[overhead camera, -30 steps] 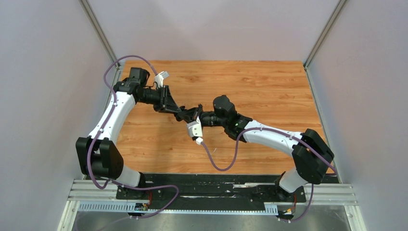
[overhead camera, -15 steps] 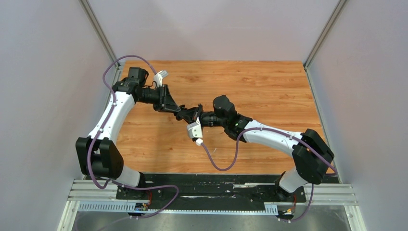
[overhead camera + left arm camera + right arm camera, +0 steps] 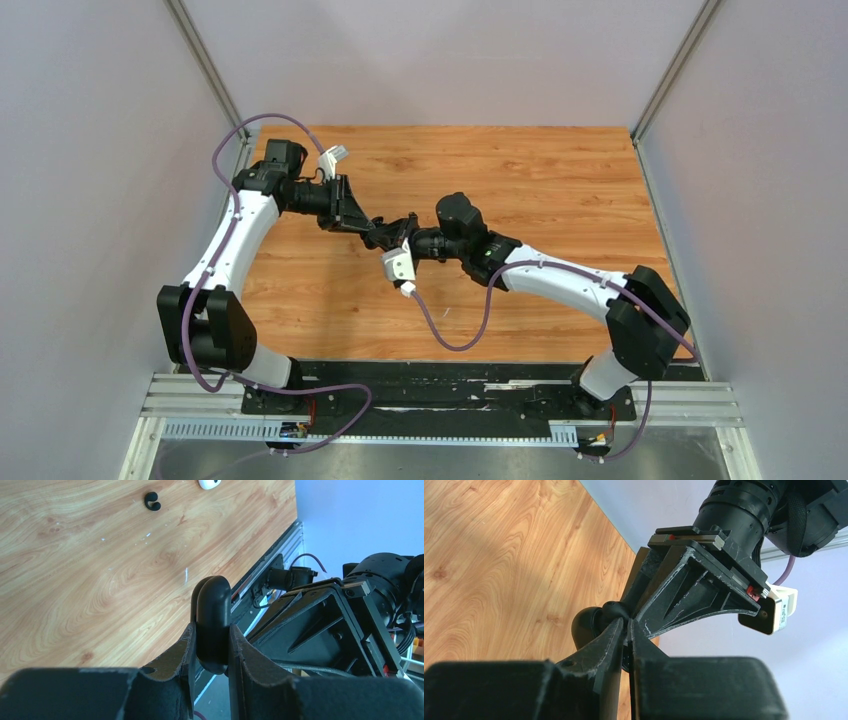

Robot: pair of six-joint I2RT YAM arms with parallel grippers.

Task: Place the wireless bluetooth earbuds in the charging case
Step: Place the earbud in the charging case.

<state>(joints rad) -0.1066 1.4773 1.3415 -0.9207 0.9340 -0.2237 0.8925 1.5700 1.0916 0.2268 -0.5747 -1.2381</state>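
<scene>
Above mid-counter: both arms reach inward and meet over the wood counter [image 3: 560,190] with their tips raised off it, so any loading happens in the air.
Left arm [image 3: 235,245]: the holder, by the look of it; its wrist points toward the right one.
Right arm [image 3: 560,285]: the feeder, I judge; it points straight at the left tip.
Left end effector [image 3: 212,632]: clamped on the case, one finger pressed to each flat side, with the rounded end sticking out toward the partner.
Right end effector [image 3: 629,630]: the fingers are nearly together with only a thin slit between them, and the tips are touching or just beside the case. I cannot tell whether an earbud is pinched there.
Case [image 3: 212,607]: black and rounded, held edge-on off the counter. A seam runs along its edge, but this angle does not show whether the lid is open.
Why held so: gripping the sides probably steadies the case and leaves its outer end free for the other arm.
Black earbud [image 3: 152,501]: lies loose on the counter, well apart from the case, not yet in.
White earbud [image 3: 210,483]: near the black one, cut by the frame edge.
In the way: the two wrist bodies crowd each other, and from overhead they hide both tips and the case.
</scene>
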